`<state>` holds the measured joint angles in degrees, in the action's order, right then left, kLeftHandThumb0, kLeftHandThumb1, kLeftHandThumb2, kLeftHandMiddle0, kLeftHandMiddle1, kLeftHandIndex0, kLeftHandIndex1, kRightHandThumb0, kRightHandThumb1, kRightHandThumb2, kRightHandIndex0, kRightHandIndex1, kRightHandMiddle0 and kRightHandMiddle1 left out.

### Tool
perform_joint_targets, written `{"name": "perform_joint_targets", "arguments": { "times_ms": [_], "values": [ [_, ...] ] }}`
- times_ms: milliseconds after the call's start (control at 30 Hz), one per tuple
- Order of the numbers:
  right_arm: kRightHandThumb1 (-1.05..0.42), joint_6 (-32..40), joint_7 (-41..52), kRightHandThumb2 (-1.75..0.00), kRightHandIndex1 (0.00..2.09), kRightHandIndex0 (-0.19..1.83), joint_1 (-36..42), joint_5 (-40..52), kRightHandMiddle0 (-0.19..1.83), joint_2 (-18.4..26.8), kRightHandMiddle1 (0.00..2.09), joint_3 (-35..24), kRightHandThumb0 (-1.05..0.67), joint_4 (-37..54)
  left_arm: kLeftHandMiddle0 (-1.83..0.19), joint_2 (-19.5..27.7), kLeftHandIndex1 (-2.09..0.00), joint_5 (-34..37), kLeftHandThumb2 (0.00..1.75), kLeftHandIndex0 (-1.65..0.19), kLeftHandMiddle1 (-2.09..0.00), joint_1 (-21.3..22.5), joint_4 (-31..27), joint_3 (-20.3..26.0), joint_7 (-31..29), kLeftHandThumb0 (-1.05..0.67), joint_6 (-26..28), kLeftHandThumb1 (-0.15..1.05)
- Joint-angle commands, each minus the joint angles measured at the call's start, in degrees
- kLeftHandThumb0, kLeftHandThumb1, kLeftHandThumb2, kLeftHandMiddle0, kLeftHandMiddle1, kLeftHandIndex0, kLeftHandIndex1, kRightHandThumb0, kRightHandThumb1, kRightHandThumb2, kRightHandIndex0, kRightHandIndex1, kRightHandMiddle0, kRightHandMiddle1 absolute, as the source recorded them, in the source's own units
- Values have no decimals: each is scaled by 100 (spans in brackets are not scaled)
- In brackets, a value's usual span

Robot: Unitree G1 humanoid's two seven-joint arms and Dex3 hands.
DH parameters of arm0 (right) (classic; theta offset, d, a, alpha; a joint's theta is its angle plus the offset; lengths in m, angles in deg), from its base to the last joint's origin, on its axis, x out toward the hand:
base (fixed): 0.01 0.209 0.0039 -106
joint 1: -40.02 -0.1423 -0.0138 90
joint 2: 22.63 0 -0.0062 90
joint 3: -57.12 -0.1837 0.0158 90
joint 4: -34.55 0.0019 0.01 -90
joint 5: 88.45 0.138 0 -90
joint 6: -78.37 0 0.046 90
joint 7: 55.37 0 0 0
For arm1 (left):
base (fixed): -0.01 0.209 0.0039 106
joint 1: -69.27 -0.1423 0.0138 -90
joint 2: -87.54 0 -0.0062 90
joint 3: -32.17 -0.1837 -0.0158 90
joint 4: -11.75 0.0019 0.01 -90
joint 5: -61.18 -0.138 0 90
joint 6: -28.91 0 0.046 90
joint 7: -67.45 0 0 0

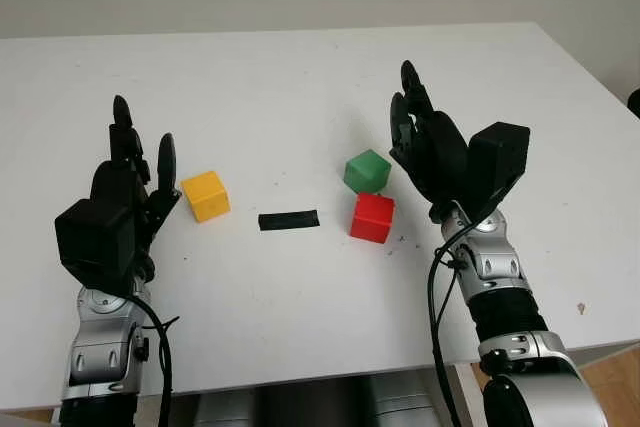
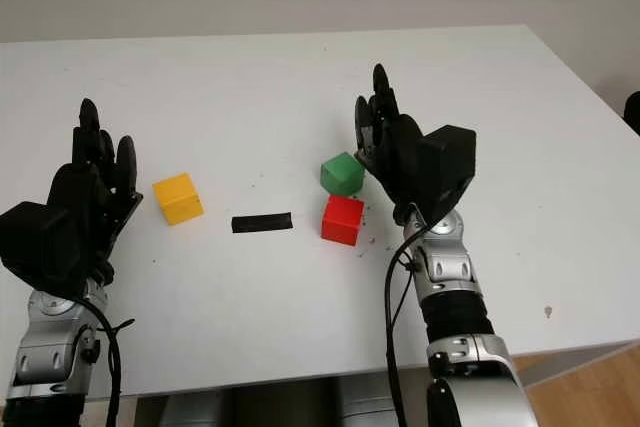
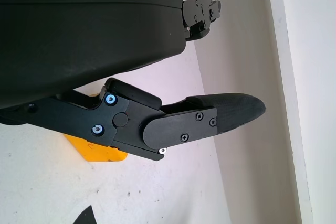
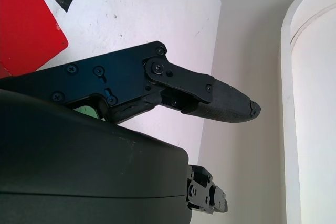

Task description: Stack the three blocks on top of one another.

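Observation:
A yellow block (image 1: 206,195) sits left of centre on the white table (image 1: 300,77). A green block (image 1: 367,171) lies tilted right of centre, with a red block (image 1: 373,217) just in front of it. My left hand (image 1: 135,172) is open, close to the left of the yellow block, which also appears behind its fingers (image 3: 210,116) in the left wrist view. My right hand (image 1: 415,132) is open, just to the right of the green block and above the table. The red block (image 4: 26,24) shows in the right wrist view.
A short strip of black tape (image 1: 289,220) lies flat on the table between the yellow and red blocks. The table's right edge (image 1: 600,77) runs diagonally near the right arm. A small brown speck (image 1: 581,308) marks the front right.

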<state>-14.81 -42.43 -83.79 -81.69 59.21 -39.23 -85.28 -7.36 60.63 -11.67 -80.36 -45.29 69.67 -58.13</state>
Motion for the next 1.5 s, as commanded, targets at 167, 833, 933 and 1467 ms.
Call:
{"name": "perform_joint_targets", "arguments": {
  "times_ms": [167, 833, 933, 1467],
  "values": [
    [-105, 10, 38, -74, 0, -19, -34, 23, -19, 26, 0, 2, -66, 84, 18, 29, -5, -15, 60, 17, -5, -49, -136, -9, 2, -73, -21, 105],
    [-85, -2059, 1801, -3, 24, 34, -1457, -1287, 31, 2136, 36, 756, -45, -1083, 18, 47, -5, -76, 61, 17, -5, 47, -95, -53, 34, -71, -1, 105],
    [-79, -2470, 1931, -2, 23, 37, -1726, -1643, 34, 2368, 37, 1005, -41, -1274, 18, 48, -5, -78, 61, 17, -5, 50, -75, -62, 25, -71, -24, 105],
    [-78, -3646, 2482, -6, 4, 24, -2500, -2858, 46, 3040, 11, 1980, -33, -1454, 18, 52, -6, -40, 60, 17, -5, 110, -65, -77, 14, -70, 55, 105]
  ]
}}
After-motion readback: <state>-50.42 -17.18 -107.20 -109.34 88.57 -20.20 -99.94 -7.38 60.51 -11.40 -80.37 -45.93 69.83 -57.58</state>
